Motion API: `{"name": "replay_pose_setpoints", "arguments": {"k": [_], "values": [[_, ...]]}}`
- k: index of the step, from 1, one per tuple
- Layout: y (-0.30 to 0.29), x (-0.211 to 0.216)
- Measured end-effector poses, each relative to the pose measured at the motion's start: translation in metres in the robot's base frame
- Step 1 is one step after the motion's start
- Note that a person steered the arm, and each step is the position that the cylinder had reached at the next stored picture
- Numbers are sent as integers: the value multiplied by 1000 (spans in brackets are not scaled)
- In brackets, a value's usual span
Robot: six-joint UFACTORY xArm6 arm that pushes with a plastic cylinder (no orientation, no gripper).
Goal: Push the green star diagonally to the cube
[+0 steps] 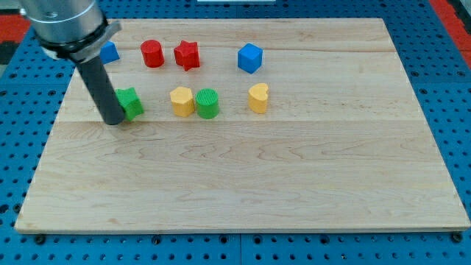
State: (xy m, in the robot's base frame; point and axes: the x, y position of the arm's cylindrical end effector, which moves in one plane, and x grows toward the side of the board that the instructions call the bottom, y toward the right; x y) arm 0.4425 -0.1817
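Observation:
The green star (131,101) lies at the left of the wooden board (243,184). My tip (114,121) rests on the board against the star's lower left side, touching it or nearly so. The blue cube (250,57) sits near the view's top, right of centre, up and to the right of the star. The rod partly hides the star's left edge.
A blue block (110,52) sits at the top left, partly behind the arm. A red cylinder (152,54) and a red star (187,54) lie along the top. A yellow block (182,101), a green cylinder (207,103) and a yellow heart (258,97) lie in the star's row.

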Motion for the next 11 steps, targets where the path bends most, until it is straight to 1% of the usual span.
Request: {"name": "replay_pose_setpoints", "arguments": {"k": [1,2,3,4,5,6,7,9,10,11], "values": [[4,4],[45,18],[73,18],[72,18],[15,18],[-38,-8],[29,-40],[27,-50],[24,-75],[74,-78]]}}
